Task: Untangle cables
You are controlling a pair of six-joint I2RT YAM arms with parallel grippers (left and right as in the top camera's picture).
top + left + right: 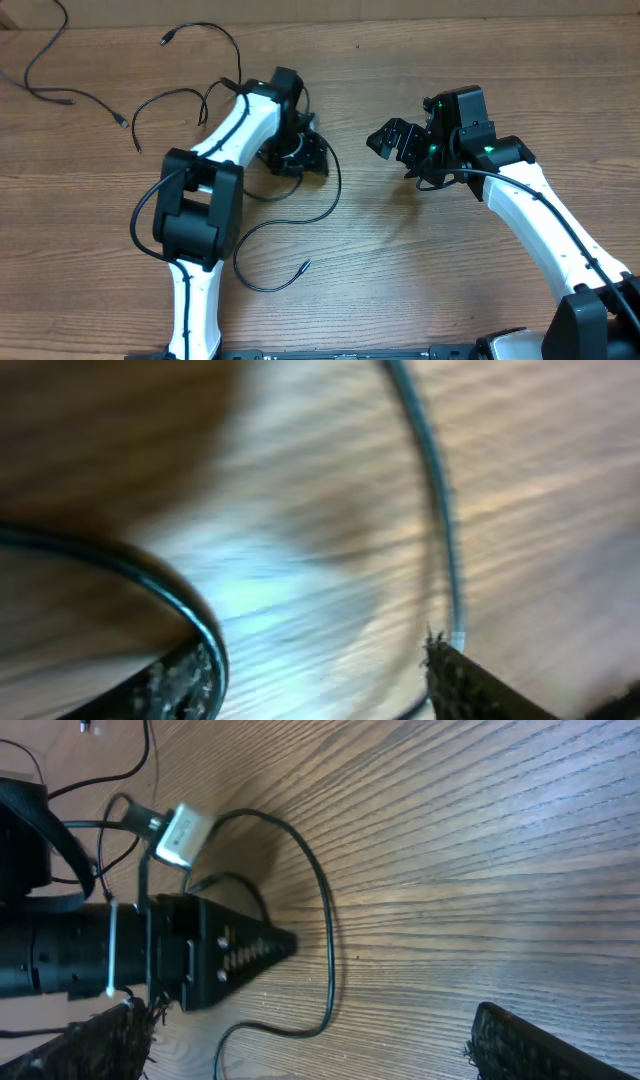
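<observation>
Plainly the left gripper (298,150), jaws apart, sits right over the knotted cables (338,185); the right gripper (392,140), spread wide and empty, hovers well apart to their right.

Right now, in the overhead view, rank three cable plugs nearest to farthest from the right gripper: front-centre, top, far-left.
From the right gripper:
1. Front-centre plug, toward the front and to its left.
2. Top plug, back left.
3. Far-left plug, at the far left.
</observation>
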